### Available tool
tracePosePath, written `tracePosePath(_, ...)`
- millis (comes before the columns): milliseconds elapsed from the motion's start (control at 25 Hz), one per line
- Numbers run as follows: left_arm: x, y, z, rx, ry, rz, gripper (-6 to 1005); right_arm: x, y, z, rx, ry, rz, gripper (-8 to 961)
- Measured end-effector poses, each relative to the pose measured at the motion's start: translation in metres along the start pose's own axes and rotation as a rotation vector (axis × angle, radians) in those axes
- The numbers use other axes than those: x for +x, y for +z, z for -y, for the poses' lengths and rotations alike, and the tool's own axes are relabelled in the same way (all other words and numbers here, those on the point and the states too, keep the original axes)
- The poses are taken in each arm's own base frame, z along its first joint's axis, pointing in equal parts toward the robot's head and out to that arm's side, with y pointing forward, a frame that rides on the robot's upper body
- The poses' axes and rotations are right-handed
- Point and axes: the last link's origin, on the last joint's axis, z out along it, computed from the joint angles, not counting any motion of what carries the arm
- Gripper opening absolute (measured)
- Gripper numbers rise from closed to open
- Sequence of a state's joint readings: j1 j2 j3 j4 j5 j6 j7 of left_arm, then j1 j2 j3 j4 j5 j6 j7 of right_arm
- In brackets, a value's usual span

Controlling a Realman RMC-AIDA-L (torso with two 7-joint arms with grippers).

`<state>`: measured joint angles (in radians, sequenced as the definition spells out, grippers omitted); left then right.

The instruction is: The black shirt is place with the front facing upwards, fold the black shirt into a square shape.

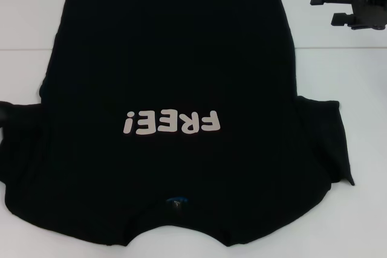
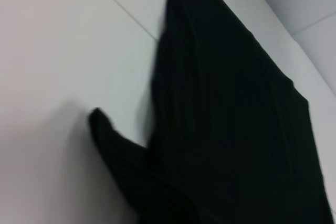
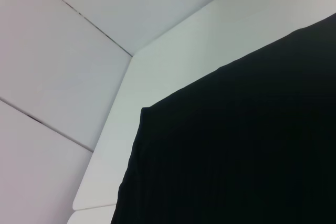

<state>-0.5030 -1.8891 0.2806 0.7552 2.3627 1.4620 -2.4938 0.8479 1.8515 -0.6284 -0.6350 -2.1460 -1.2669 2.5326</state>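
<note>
The black shirt (image 1: 181, 77) lies spread flat on the white table, front up. Its white "FREE!" lettering (image 1: 171, 124) reads upside down in the head view. The collar with a small blue neck label (image 1: 176, 199) is at the near edge and the hem is at the far side. The right sleeve (image 1: 332, 137) sticks out sideways. My right gripper (image 1: 329, 8) hovers open and empty beyond the shirt's far right corner. A dark bit of my left gripper (image 1: 3, 113) shows at the frame's left edge beside the left sleeve (image 2: 115, 150). Both wrist views show shirt cloth (image 3: 236, 145) on the table.
The white table (image 1: 351, 77) has a seam running across it on both sides of the shirt. Bare tabletop lies to the right of the shirt and at the far left corner. The table's rounded far corner (image 3: 131, 61) shows in the right wrist view.
</note>
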Motion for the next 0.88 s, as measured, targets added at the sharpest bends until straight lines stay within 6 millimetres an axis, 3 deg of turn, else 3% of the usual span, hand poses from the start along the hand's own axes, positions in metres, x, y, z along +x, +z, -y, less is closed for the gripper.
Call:
tracePosePath(240,0.002,0.026,-0.029,-0.04,0.053,0.07,0,0.001,0.0,0.0,-0.001,0.0,-0.003,917)
tracePosePath(480,-0.009,0.058,-0.058,-0.053,0.162,0.177,1,0.001,-0.001,0.002,0.0,0.006,0.001,917)
tracePosePath(880,-0.024,0.084,-0.074,-0.023,0.26,0.281,1,0.0,-0.002,0.004,0.009,0.011,0.015,917)
